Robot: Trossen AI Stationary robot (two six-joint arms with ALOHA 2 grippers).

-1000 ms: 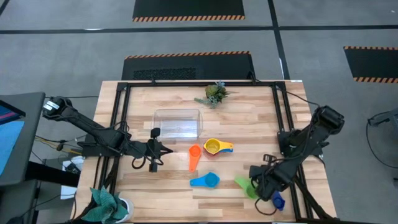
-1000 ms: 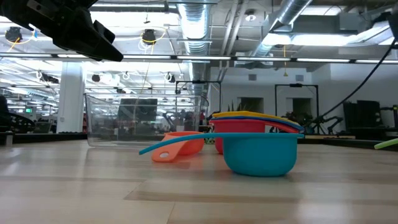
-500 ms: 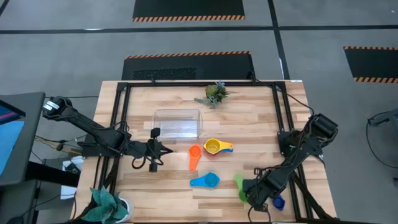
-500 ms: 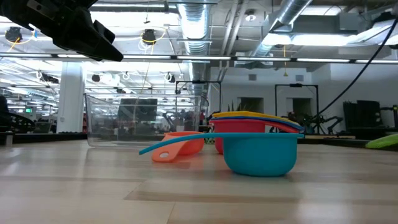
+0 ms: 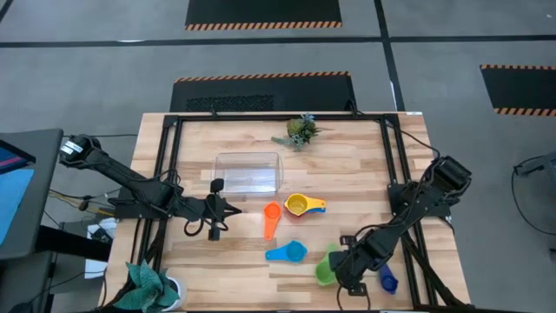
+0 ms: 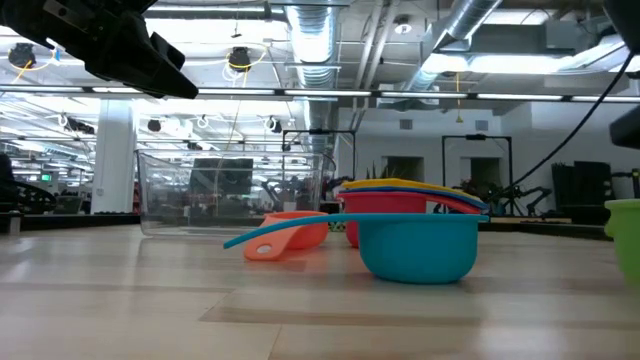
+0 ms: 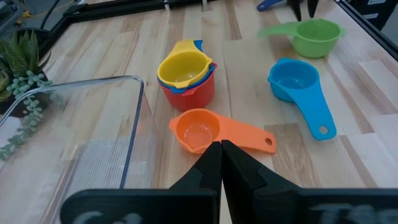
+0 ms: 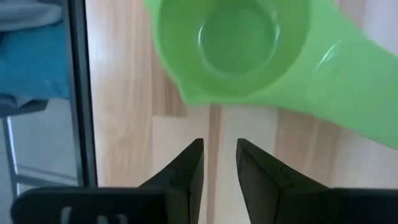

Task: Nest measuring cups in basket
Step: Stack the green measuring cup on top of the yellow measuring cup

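1. Hovering near the front edge of the wooden surface (image 5: 365, 165), the right gripper (image 5: 345, 268) has its fingers parted with a narrow gap and nothing between them; the right wrist view shows bare wood in that gap.
2. Just past those fingertips lies the green measuring cup (image 5: 326, 268), bowl up and empty, its flat handle angled away; whether a finger touches it I cannot tell.
3. Beside the right arm, close to the front right corner, sits a dark blue measuring cup (image 5: 387, 281), partly hidden by the arm.
4. Left of the green cup, apart from it, rests the light blue measuring cup (image 5: 287, 252), upright on the wood with its handle pointing left.
5. Farther in lies the orange measuring cup (image 5: 272, 216), its handle pointing toward the front edge.
6. Just to its right stands a nested stack of measuring cups (image 5: 300, 205): yellow on top, blue and red showing beneath in the left wrist view.
7. The left gripper (image 5: 219, 209) is closed and empty, held above the surface left of the orange cup.
8. Behind it sits the clear basket (image 5: 249, 172), upright, with no cup inside.
9. Near the far edge lies a small green plant sprig (image 5: 300, 130).
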